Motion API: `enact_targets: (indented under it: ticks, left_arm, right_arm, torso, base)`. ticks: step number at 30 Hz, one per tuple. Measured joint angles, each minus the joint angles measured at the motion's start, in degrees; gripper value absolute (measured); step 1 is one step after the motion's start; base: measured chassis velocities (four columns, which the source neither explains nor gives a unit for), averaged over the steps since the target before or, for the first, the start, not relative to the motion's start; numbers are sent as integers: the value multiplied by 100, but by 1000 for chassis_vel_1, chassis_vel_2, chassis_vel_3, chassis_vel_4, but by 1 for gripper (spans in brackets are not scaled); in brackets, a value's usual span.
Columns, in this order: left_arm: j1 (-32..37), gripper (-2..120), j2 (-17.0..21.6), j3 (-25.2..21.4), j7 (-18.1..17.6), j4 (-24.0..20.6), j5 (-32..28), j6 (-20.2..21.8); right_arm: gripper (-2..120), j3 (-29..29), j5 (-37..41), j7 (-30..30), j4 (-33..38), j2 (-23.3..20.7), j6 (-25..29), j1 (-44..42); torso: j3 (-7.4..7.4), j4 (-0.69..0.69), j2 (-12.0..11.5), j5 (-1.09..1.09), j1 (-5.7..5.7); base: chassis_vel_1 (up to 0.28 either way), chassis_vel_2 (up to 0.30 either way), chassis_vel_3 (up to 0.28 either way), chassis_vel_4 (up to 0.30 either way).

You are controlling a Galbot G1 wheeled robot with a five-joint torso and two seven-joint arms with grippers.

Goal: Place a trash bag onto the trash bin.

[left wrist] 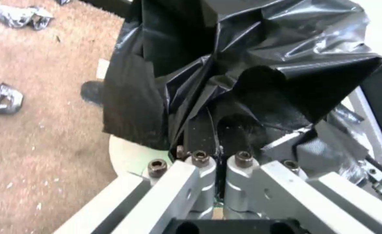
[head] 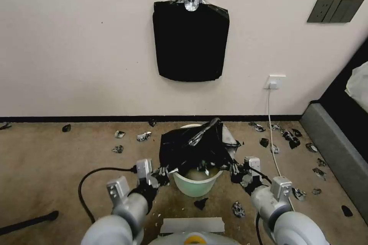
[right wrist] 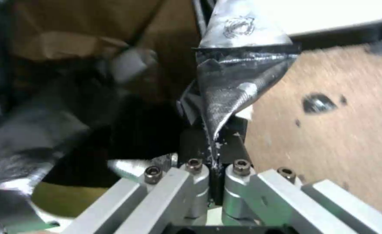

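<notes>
Black plastic film was pinched at two sides: the left gripper (head: 165, 171) was clamped on one edge of the trash bag (head: 197, 145), and the right gripper (head: 234, 169) was clamped on the opposite edge. In the left wrist view the fingers (left wrist: 199, 133) were seen pressed together with a fold of the bag (left wrist: 243, 65) caught between them, no gap being left. In the right wrist view the right gripper (right wrist: 215, 152) was likewise closed tight on a twisted, silvery-creased strip of the bag (right wrist: 230, 87).

The bag was held spread and crumpled over the mouth of the trash bin (head: 196, 185), which stood on the carpet (head: 57, 168) just in front of the robot, between the two arms. Most of the rim was covered; the near part of the pale green bin was left showing below the film.

Small black scraps (head: 283, 135) were scattered over the carpet around the bin. A flat black stack of bags (head: 190, 43) was hung on the wall (head: 76, 45) behind the bin. A white cable (head: 270, 122) was run down from a wall socket (head: 275, 82) to the right of the bin, and a black cable (head: 92, 176) was looped on the carpet beside the left arm.
</notes>
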Motion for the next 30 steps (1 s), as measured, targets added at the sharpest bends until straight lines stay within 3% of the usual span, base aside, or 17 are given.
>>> enact_targets:
  ticks: [11,30]
  left_arm:
    - [246,0,-75,3,-6,127,-91,22]
    - [2,0,-65,-160,-130,541,-397,213]
  right_arm:
    - [0,202,659,684,43,272,-519,-194]
    - [0,-77,927,610,-603,409,-813,413]
  torso:
    - [0,-1,0,0,0]
    - [1,0,0,-1,0]
  base:
    - [0,0,0,0]
    - [0,0,0,0]
